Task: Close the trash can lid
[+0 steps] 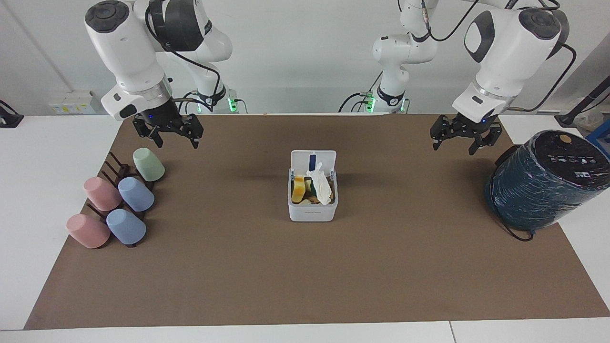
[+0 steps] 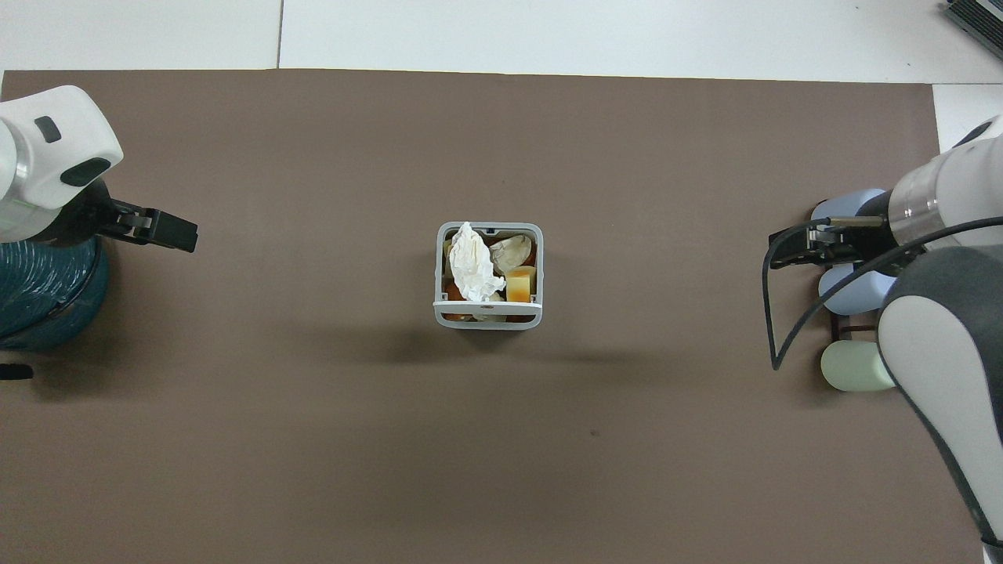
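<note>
The small white trash can (image 1: 312, 213) stands in the middle of the brown mat; it also shows in the overhead view (image 2: 439, 270). Its lid (image 1: 313, 159) stands open and upright on the side nearer to the robots, with a blue mark on its underside; from overhead it shows edge-on (image 2: 487, 306). A crumpled white tissue (image 1: 322, 186) and yellow-orange scraps fill the can. My left gripper (image 1: 456, 142) hangs open and empty over the mat beside the teal cylinder (image 2: 161, 229). My right gripper (image 1: 174, 137) hangs open and empty over the cup rack (image 2: 795, 249). Both are well away from the can.
A large dark teal wrapped cylinder (image 1: 543, 183) with a black cable stands at the left arm's end of the table. A dark rack with pink, blue and green cups (image 1: 136, 194) lies at the right arm's end. White tabletop (image 1: 28, 190) surrounds the mat.
</note>
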`<action>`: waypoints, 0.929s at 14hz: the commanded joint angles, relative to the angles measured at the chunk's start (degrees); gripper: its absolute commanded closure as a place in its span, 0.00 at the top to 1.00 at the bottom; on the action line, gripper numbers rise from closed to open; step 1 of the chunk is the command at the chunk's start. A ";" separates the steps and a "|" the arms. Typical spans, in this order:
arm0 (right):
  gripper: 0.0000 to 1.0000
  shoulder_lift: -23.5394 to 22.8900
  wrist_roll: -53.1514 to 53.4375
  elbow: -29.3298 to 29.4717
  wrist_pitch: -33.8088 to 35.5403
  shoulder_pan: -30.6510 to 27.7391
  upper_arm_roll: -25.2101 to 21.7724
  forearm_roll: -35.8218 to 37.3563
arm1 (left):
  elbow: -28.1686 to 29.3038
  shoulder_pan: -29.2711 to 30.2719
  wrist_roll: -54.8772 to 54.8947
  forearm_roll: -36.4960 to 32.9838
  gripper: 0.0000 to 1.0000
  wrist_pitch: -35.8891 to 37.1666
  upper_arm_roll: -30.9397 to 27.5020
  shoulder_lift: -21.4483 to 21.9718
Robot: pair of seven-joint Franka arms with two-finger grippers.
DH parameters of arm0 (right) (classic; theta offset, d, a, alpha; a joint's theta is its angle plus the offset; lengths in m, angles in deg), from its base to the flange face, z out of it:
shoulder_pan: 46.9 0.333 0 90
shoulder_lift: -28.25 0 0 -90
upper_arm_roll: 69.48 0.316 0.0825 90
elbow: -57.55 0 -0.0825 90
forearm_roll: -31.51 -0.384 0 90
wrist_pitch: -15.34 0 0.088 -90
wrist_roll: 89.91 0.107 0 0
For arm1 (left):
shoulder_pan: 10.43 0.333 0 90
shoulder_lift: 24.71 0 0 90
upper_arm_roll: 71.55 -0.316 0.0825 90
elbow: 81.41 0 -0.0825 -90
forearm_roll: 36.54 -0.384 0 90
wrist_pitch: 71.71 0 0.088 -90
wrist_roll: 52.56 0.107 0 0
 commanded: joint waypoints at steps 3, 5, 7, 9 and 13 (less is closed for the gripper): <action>1.00 1.42 -1.57 -1.46 -0.19 -0.96 0.54 -0.33 | 2.37 0.17 -0.68 0.41 1.00 -1.76 -0.56 1.86; 1.00 1.42 -1.57 -1.46 -0.19 -0.96 0.54 -0.33 | 2.72 -0.70 -0.16 0.41 1.00 -1.23 -0.30 2.04; 1.00 1.42 -1.57 -1.54 -0.19 -0.96 0.54 -0.33 | 5.35 -4.90 -1.39 0.41 1.00 -1.75 -0.29 3.35; 1.00 1.42 -1.57 -1.46 -0.19 -0.96 0.54 -0.33 | 9.30 -9.03 -7.07 0.49 1.00 -1.93 -0.21 5.45; 1.00 1.42 -1.57 -1.46 -0.19 -0.96 0.54 -0.33 | 19.83 -21.06 -22.44 1.02 0.68 -9.20 -0.21 10.46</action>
